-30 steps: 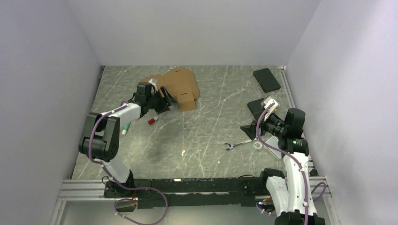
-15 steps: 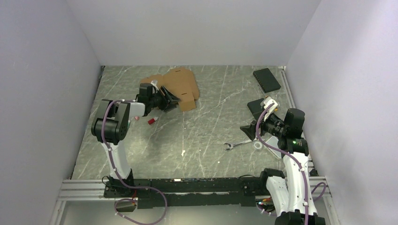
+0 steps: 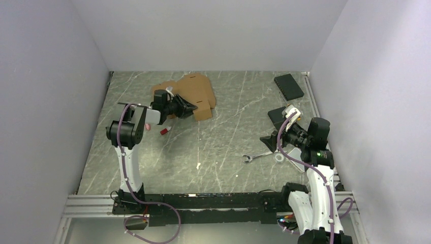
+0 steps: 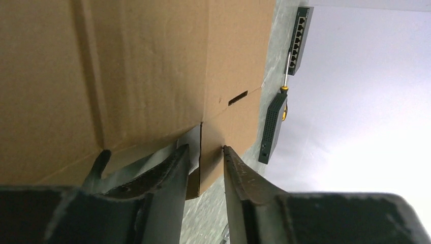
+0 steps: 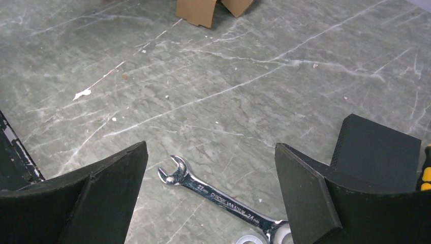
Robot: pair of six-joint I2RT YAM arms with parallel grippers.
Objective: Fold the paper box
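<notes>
My left gripper (image 4: 205, 150) straddles a flap of the paper box (image 3: 198, 91), left of centre towards the back of the table (image 3: 218, 147), to fold it, though I cannot tell if it pinches; right gripper (image 5: 210, 152) hangs wide open

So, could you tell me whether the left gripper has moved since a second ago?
Yes. In the top view the left gripper has shifted slightly right, still at the plain brown cardboard paper box.
</notes>
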